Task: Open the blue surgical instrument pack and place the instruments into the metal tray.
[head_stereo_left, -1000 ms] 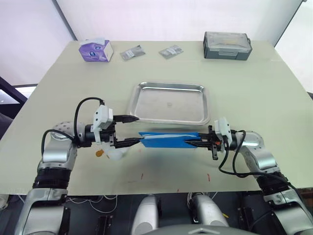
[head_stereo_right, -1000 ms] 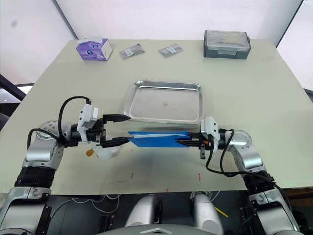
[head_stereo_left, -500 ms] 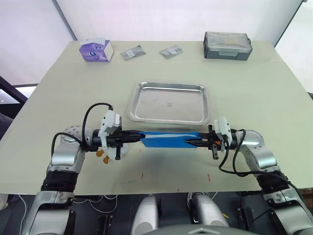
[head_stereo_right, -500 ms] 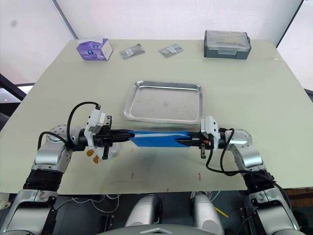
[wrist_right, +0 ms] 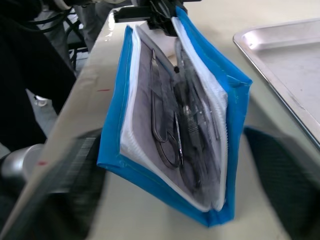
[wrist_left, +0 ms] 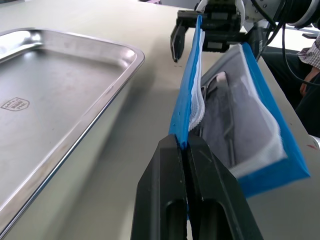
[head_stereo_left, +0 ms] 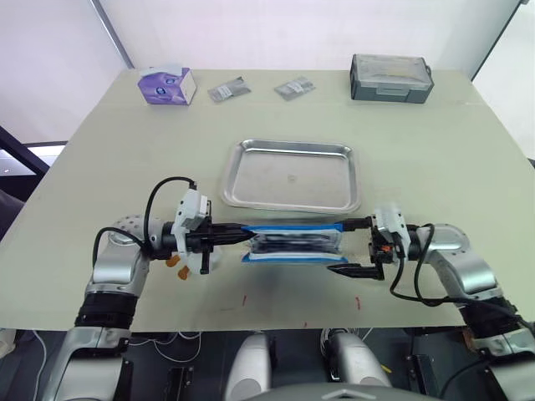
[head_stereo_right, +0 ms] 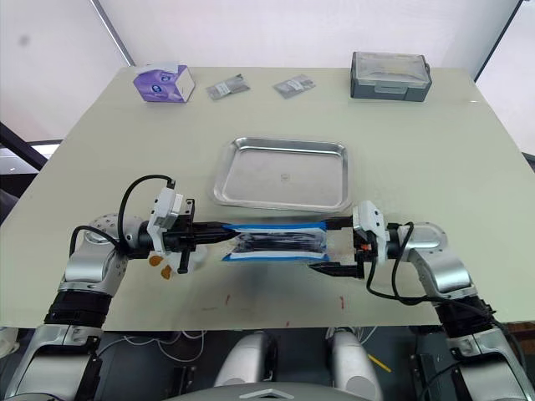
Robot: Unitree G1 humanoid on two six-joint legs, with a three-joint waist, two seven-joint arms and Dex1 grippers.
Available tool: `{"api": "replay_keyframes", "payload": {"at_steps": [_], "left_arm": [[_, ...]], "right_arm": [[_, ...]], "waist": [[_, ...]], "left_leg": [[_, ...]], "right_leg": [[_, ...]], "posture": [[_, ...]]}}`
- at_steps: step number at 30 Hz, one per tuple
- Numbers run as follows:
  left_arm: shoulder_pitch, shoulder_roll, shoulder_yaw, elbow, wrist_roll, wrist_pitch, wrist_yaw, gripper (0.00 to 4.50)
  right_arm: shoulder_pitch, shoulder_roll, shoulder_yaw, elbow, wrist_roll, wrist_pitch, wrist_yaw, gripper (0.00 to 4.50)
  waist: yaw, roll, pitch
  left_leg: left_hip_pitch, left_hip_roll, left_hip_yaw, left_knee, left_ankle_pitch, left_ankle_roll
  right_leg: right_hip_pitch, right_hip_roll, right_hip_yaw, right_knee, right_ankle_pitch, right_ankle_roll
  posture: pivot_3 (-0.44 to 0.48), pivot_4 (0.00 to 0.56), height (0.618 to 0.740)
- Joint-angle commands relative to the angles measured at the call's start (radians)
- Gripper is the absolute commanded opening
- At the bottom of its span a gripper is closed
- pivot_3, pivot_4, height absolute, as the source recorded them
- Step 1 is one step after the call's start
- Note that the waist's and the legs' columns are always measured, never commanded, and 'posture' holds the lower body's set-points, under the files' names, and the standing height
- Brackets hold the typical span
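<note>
Now the blue pack (head_stereo_left: 291, 244) gapes open, where half a second ago it lay as a flat closed strip between the two grippers; its mouth has spread and the pale lining and dark contents show; the right gripper (head_stereo_left: 355, 246), which then pinched the pack's right end with fingers together, has spread its two fingers wide, one at the pack's upper right corner and one lower, near its bottom edge; the left gripper (head_stereo_left: 236, 236) has just clamped tight on the pack's left edge, fingers pressed together on the blue fabric (wrist_left: 179, 142). Inside the pack sit the instruments (wrist_right: 180, 131), ring-handled scissors and slim steel tools lying against the grey lining, all within the pouch; the pack sits at the lower centre of the frame, just below the metal tray (head_stereo_left: 251, 188), close to its near rim but apart from it; the tray's floor is bare metal. Along the upper edge of the table (head_stereo_left: 451, 159) stand a purple tissue box (head_stereo_left: 165, 85), two small packets (head_stereo_left: 226, 89) and a dark grey lidded box (head_stereo_left: 391, 77).
</note>
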Motion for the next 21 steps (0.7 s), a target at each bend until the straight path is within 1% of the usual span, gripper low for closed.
{"api": "replay_keyframes", "payload": {"at_steps": [1,6,8,9,10,11,12,14,15,16,17,18,19,21], "left_arm": [[-0.014,-0.005,-0.013,-0.014,-0.009,0.001,-0.013,0.0],[-0.03,-0.011,-0.022,-0.005,-0.004,0.004,-0.012,0.0],[-0.036,-0.012,-0.025,-0.002,-0.002,0.005,-0.013,0.0],[-0.04,-0.012,-0.028,0.001,-0.001,0.004,-0.012,0.0],[-0.042,-0.012,-0.03,0.002,-0.001,0.004,-0.012,0.0],[-0.045,-0.014,-0.034,0.003,-0.001,0.005,-0.011,0.0],[-0.048,-0.015,-0.038,0.003,-0.001,0.006,-0.011,0.0],[-0.053,-0.017,-0.043,0.003,0.0,0.01,-0.01,0.0],[-0.056,-0.018,-0.046,0.003,0.001,0.011,-0.01,0.0],[-0.059,-0.019,-0.047,0.003,0.001,0.013,-0.009,0.0],[-0.062,-0.019,-0.048,0.002,0.001,0.018,-0.009,0.0],[-0.063,-0.02,-0.048,0.0,0.0,0.021,-0.008,0.0],[-0.064,-0.02,-0.048,-0.001,0.0,0.023,-0.008,0.0],[-0.066,-0.021,-0.05,-0.001,0.002,0.027,-0.008,0.0]], "right_arm": [[0.033,-0.081,-0.08,-0.111,0.085,0.078,0.025,4.47],[0.056,-0.146,-0.15,-0.187,0.213,0.183,0.044,4.47],[0.047,-0.13,-0.171,-0.205,0.25,0.221,0.003,3.94],[0.042,-0.116,-0.177,-0.218,0.271,0.243,-0.018,3.78],[0.04,-0.107,-0.18,-0.228,0.285,0.256,-0.032,3.4],[0.046,-0.095,-0.166,-0.236,0.277,0.254,-0.042,3.2],[0.051,-0.085,-0.153,-0.241,0.268,0.256,-0.053,2.59],[0.06,-0.066,-0.126,-0.238,0.239,0.245,-0.073,2.19],[0.067,-0.063,-0.113,-0.237,0.225,0.238,-0.073,1.5],[0.08,-0.062,-0.094,-0.238,0.211,0.23,-0.071,1.43],[0.093,-0.061,-0.08,-0.242,0.201,0.225,-0.067,0.85],[0.102,-0.061,-0.071,-0.244,0.194,0.222,-0.065,0.36],[0.109,-0.062,-0.063,-0.246,0.187,0.217,-0.061,0.08],[0.124,-0.073,-0.039,-0.246,0.161,0.204,-0.049,0.08]], "waist": [[0.003,0.0,0.0],[0.003,0.0,0.0],[0.001,0.0,0.0],[0.001,0.0,0.0],[0.001,0.0,0.0],[0.001,0.0,0.0],[0.001,0.0,0.001],[0.002,0.0,0.001],[0.003,0.0,0.001],[0.003,0.0,0.001],[0.003,0.0,0.001],[0.003,0.0,0.001],[0.003,0.0,0.001],[0.002,0.0,0.001]], "left_leg": [[0.0,0.0,0.0,0.0,0.0,0.0],[-0.001,0.0,0.0,0.0,0.0,0.0],[-0.001,0.0,-0.001,0.0,0.0,0.0],[-0.001,0.0,-0.002,0.0,0.0,0.0],[-0.001,0.0,-0.002,0.0,0.0,0.0],[-0.001,0.0,-0.002,0.0,0.0,0.0],[-0.001,-0.001,-0.002,0.0,0.0,0.0],[-0.001,-0.001,-0.002,0.0,0.0,0.0],[-0.001,-0.001,-0.002,0.0,0.0,0.0],[-0.002,-0.001,-0.002,0.0,0.0,0.0],[-0.002,-0.001,-0.002,0.0,0.0,0.0],[-0.002,-0.001,-0.002,0.0,0.0,0.0],[-0.002,-0.001,-0.002,0.0,0.0,0.0],[-0.002,-0.001,-0.002,0.0,0.0,0.0]], "right_leg": [[0.0,0.0,0.0,0.0,0.0,0.0],[0.0,-0.001,-0.001,-0.002,0.0,0.0],[0.0,0.0,-0.001,-0.001,0.0,0.0],[0.0,0.0,-0.001,-0.001,0.0,0.0],[0.0,0.0,-0.001,-0.001,0.0,0.0],[0.0,0.0,-0.001,-0.001,0.0,0.0],[0.0,0.0,-0.001,-0.002,0.0,0.0],[0.0,0.0,-0.001,-0.002,0.0,0.0],[0.0,0.0,-0.001,-0.002,0.0,0.0],[0.0,0.0,-0.001,-0.002,0.0,0.0],[0.0,0.0,-0.001,-0.002,0.0,0.0],[0.0,0.0,-0.001,-0.002,0.0,0.0],[0.0,0.0,-0.001,-0.002,0.0,0.0],[0.0,0.0,-0.001,-0.002,0.0,0.0]], "posture": [[0.0,0.15,0.731],[0.0,0.15,0.731],[0.0,0.15,0.731],[0.0,0.15,0.731],[0.0,0.15,0.731],[0.0,0.15,0.731],[0.0,0.15,0.731],[0.0,0.15,0.731],[0.0,0.15,0.731],[0.0,0.15,0.731],[0.0,0.15,0.731],[0.0,0.15,0.731],[0.0,0.15,0.731],[0.0,0.15,0.731]]}}
